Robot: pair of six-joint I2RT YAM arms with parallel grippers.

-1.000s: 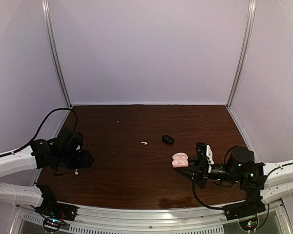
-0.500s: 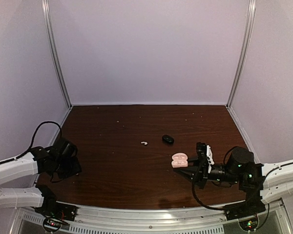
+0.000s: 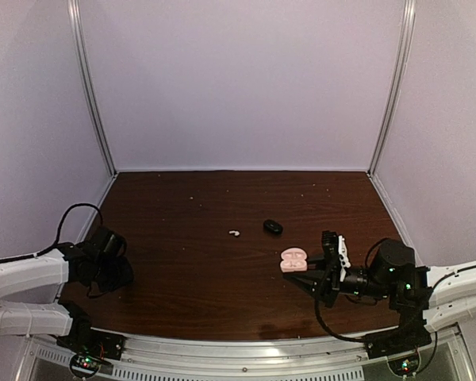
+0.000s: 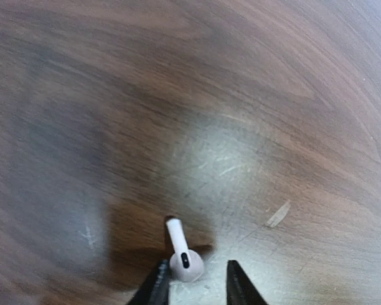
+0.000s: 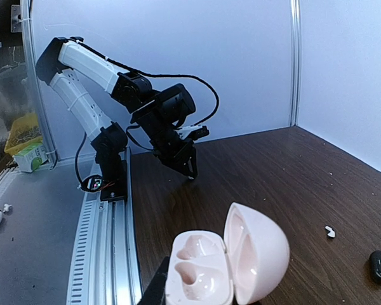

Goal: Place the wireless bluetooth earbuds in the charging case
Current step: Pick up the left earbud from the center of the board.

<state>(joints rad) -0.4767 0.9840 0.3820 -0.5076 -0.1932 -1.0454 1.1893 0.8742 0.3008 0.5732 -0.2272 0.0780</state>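
Clearly, the open pink case [image 5: 225, 264] sits unfilled.

Two tiny white earbuds [image 3: 235, 233] [image 4: 185, 262], one pink open case [image 3: 292, 260], one small black oval thing [image 3: 273, 227], two robot arms [image 3: 28, 274] [image 3: 456, 286], one brown surface [image 3: 190, 278].

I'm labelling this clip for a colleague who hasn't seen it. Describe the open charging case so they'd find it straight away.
On the dark wooden table, look right of centre, at the tip of the right gripper. The charging case held there is a pale pink clamshell, lid up. Its nearest neighbour, farther back, is a small black oval object.
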